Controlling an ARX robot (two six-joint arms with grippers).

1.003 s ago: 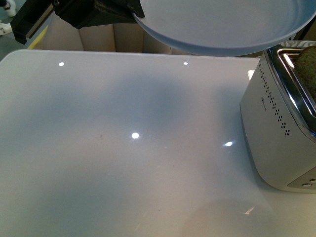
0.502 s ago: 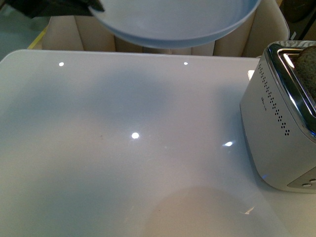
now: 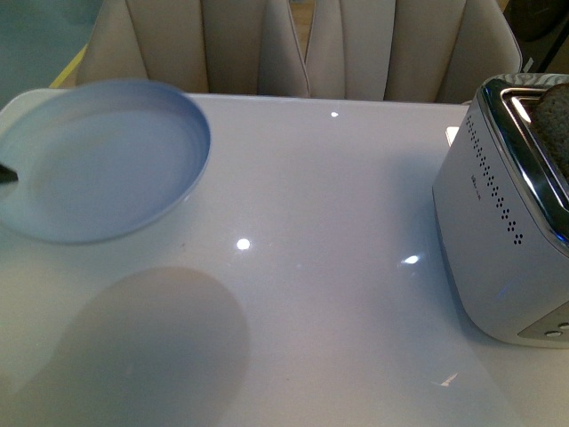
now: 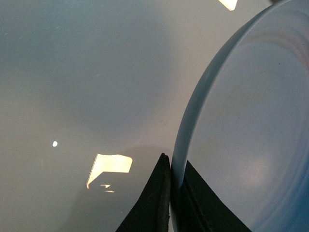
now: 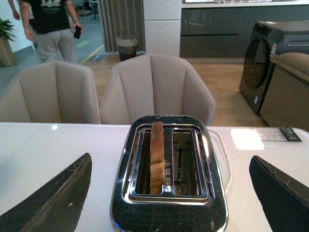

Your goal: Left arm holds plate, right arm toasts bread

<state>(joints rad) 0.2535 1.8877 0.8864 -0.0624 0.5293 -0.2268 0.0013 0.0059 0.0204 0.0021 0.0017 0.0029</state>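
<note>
**Plate pinched at its rim on the left, bread upright in the toaster on the right**

The left gripper [image 4: 171, 166] is pressed together on the plate [image 3: 100, 160], with 1 black jaw on each face of the raised rim. The wrist view shows the rim wedged tightly between them. The rest of the plate extends away from the jaws. In the front view only a dark sliver of this gripper shows at the picture's left edge, touching the plate's near-left rim.

The pale blue plate hangs above the left part of the white table [image 3: 338, 222], hollow side up and slightly blurred. Its shadow [image 3: 142, 347] lies on the tabletop nearer the camera.

The bread [image 5: 156, 154] stands upright on edge in 1 of the 2 slots of the chrome toaster [image 5: 169, 215], its crust rising above the slot. The toaster sits at the table's right side, well apart from the plate.

The right gripper [image 5: 170, 162] is spread wide and holds nothing. Its 2 dark fingers [image 5: 55, 198] frame the toaster from either side without touching it. Beige chairs [image 3: 258, 44] stand behind the table.
</note>
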